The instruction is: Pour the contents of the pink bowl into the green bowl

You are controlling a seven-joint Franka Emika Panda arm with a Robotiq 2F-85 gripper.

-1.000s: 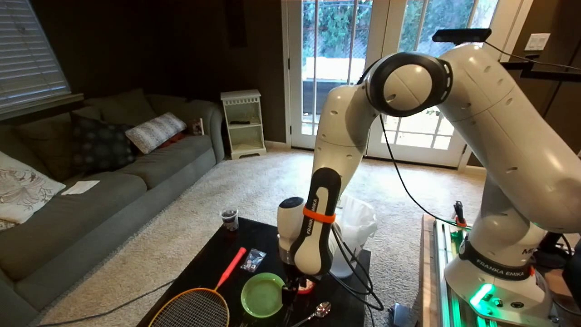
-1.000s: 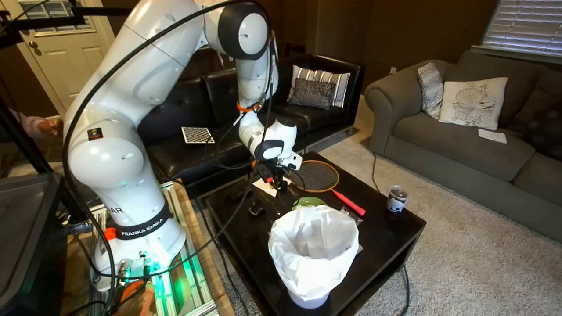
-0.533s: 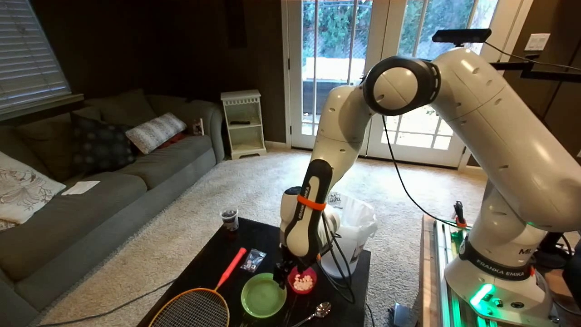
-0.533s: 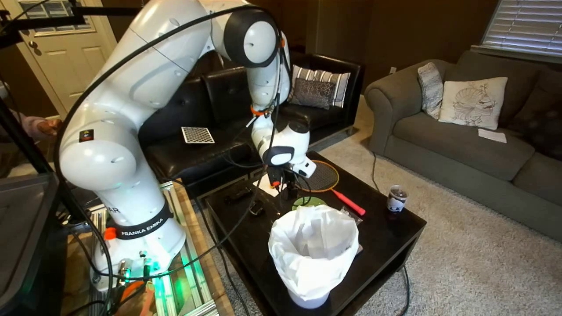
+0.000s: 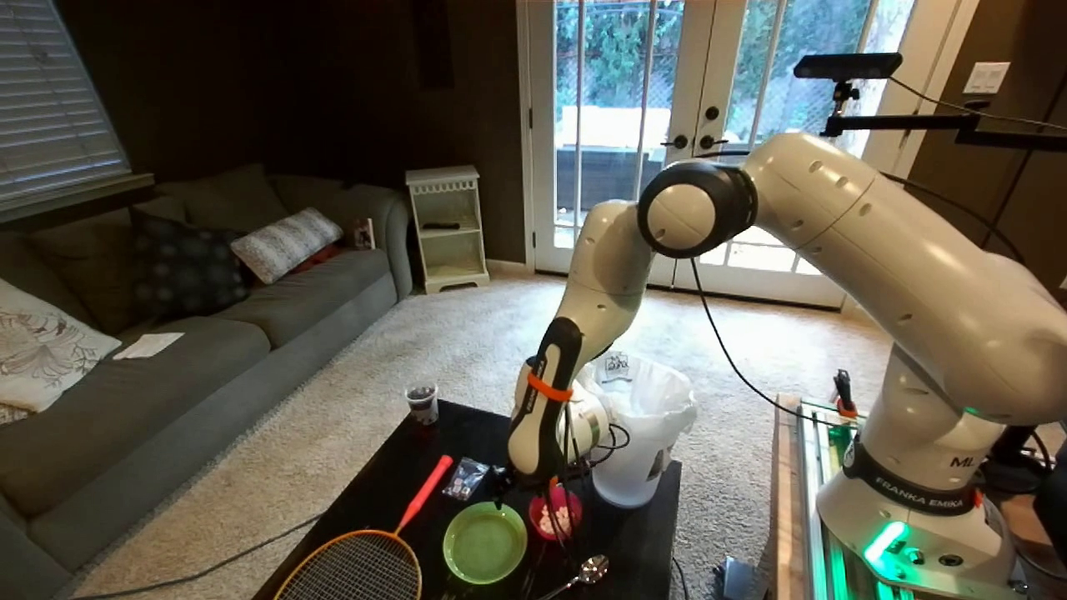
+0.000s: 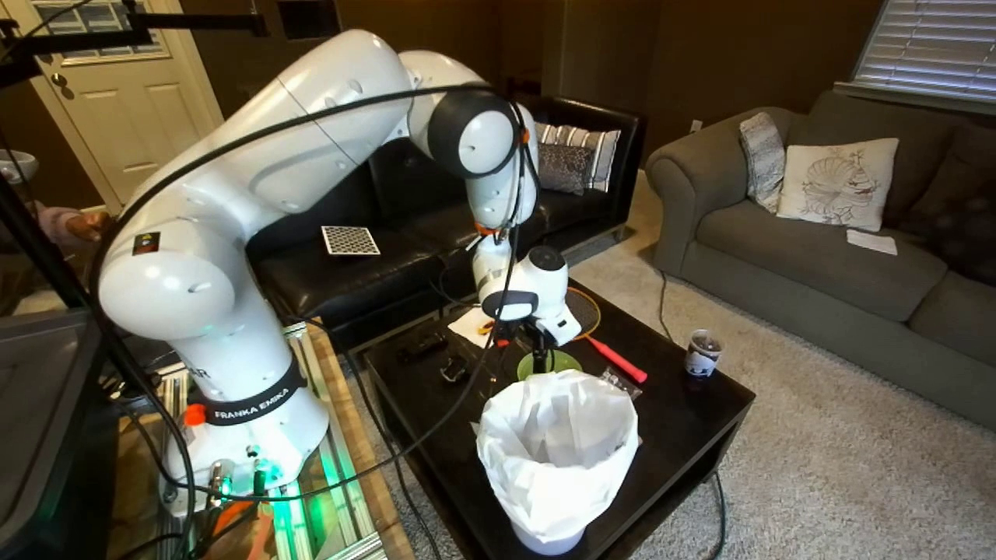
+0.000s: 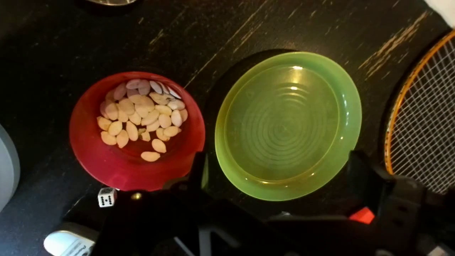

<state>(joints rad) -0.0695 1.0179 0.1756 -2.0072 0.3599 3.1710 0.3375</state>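
While the pink bowl (image 7: 121,174) holds pumpkin seeds (image 7: 142,110), our end effector (image 7: 277,160) hangs wide-spread and empty near the green bowl (image 7: 284,128).

Pink bowl (image 7: 122,169) w/ pale bits (image 7: 143,110)

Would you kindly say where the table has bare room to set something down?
Bare tabletop lies between the plastic cup, small plastic bag and lined bin; another patch lies between bin and metal spoon. It is crowded around the green bowl, with the pink bowl, badminton racket and open gripper close by.
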